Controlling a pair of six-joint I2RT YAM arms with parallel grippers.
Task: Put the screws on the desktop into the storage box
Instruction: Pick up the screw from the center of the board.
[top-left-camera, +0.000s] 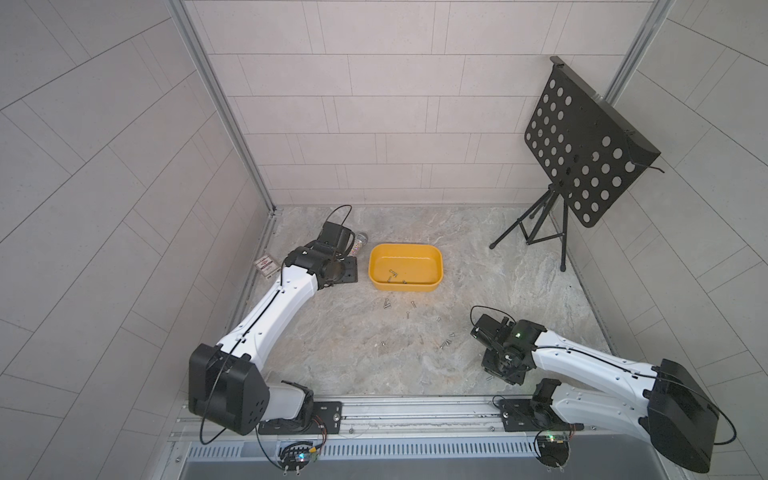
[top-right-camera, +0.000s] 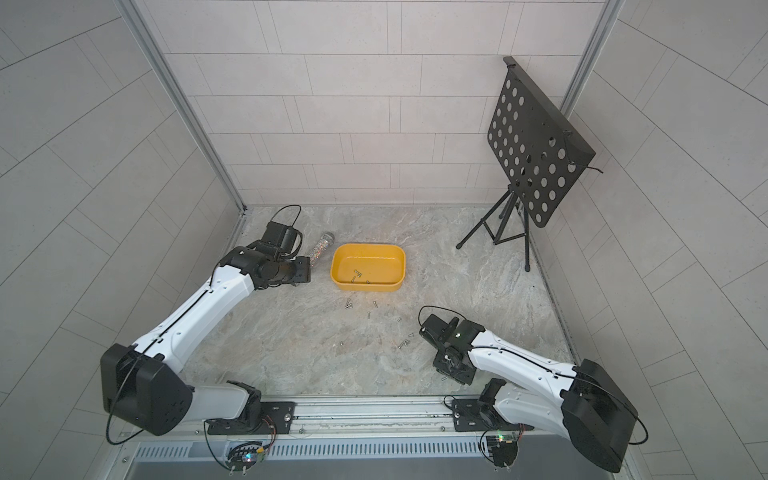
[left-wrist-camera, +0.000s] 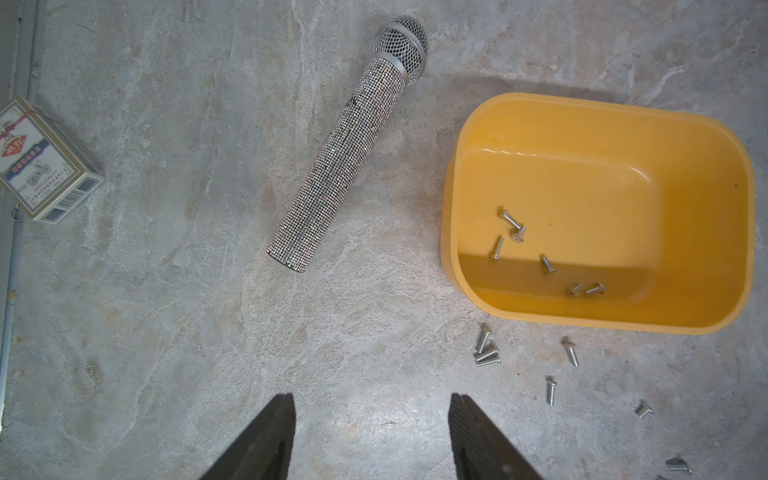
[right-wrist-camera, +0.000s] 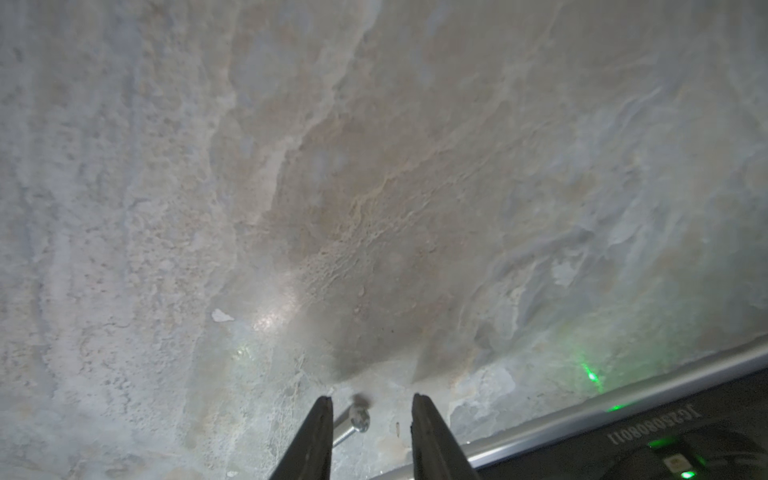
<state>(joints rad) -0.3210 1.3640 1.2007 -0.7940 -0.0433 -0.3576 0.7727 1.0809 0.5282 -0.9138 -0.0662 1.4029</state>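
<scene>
The yellow storage box (top-left-camera: 405, 246) (top-right-camera: 368, 246) stands mid-desktop with several screws (left-wrist-camera: 544, 264) lying inside it. More screws (top-left-camera: 386, 303) (left-wrist-camera: 486, 353) are scattered over the grey marbled desktop (top-left-camera: 332, 345) in front of the box. My left gripper (left-wrist-camera: 372, 401) hovers left of the box, open and empty, above bare surface. My right gripper (right-wrist-camera: 372, 401) is down at the desktop near the front rail. Its fingers stand apart around one screw (right-wrist-camera: 357, 417), which lies against one finger with a gap to the other. In a top view the wrist (top-left-camera: 498, 357) hides those fingers.
A glittery microphone-shaped tube (left-wrist-camera: 349, 153) (top-right-camera: 320, 251) lies left of the box. A small card box (left-wrist-camera: 41, 166) (top-left-camera: 266, 265) sits by the left wall. A black perforated music stand (top-left-camera: 590, 145) stands at the back right. A metal rail (top-left-camera: 415, 409) runs along the front edge.
</scene>
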